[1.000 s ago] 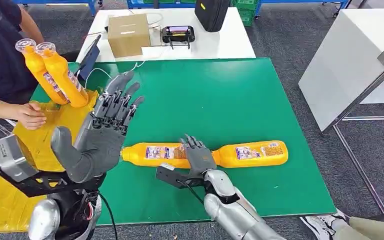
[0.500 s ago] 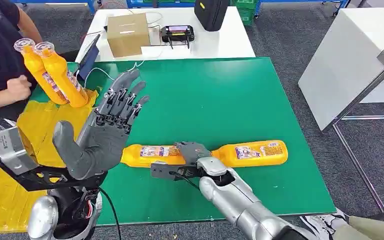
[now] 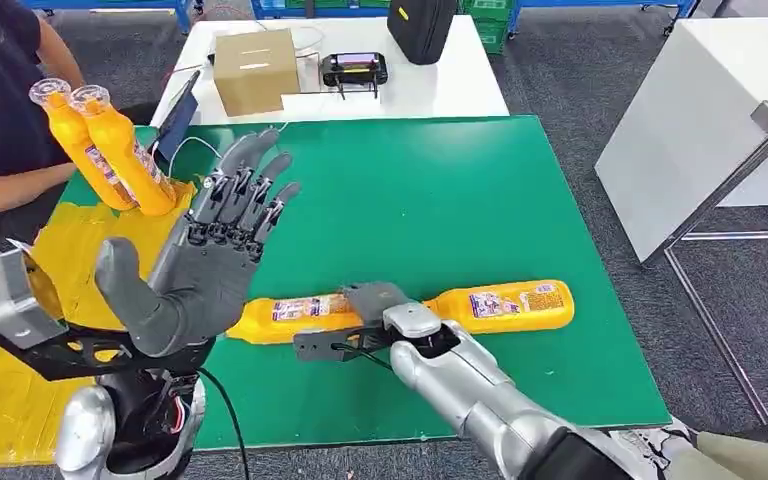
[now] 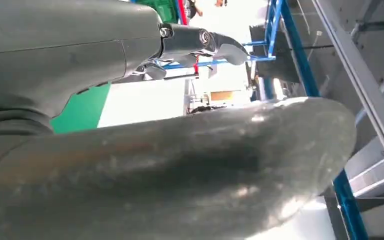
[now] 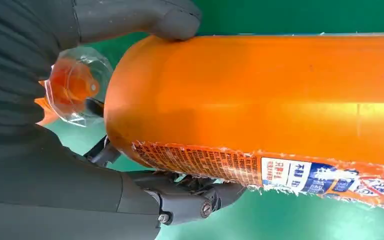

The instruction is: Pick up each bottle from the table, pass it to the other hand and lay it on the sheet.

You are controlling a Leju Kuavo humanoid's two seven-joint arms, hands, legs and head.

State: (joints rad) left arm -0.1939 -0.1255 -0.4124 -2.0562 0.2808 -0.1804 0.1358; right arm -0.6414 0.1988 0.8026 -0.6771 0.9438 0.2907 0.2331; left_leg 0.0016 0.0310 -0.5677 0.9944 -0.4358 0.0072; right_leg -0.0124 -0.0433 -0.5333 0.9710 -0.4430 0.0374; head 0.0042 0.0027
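**Right hand closing on the nearer bottle**

On the green mat (image 3: 440, 190) we are seeing two orange bottles lying end to end near the front edge. Our right hand (image 3: 375, 305) is lying over the left bottle (image 3: 295, 315), its fingers wrapping the body; the right bottle (image 3: 500, 305) is lying just beyond the hand, its capped end pointing towards it. Our left hand (image 3: 205, 270) is hanging raised above the mat, palm up, fingers spread and holding nothing, and it is covering part of the yellow sheet (image 3: 70, 270) behind it. Two more orange bottles (image 3: 110, 150) are standing at the sheet's far end, beside a person's arm (image 3: 20, 185). Beyond the mat a white table (image 3: 440, 90) is carrying a cardboard box (image 3: 255, 68), a small device (image 3: 355, 68) and a black case (image 3: 420, 25).

In the right wrist view we are making out what the head view is hiding: the thumb (image 5: 145, 20) is pressing one side of the bottle, darker fingers (image 5: 190, 200) are curling round the other, and the neighbouring bottle's clear cap (image 5: 77, 85) is sitting just beside the held bottle's base.
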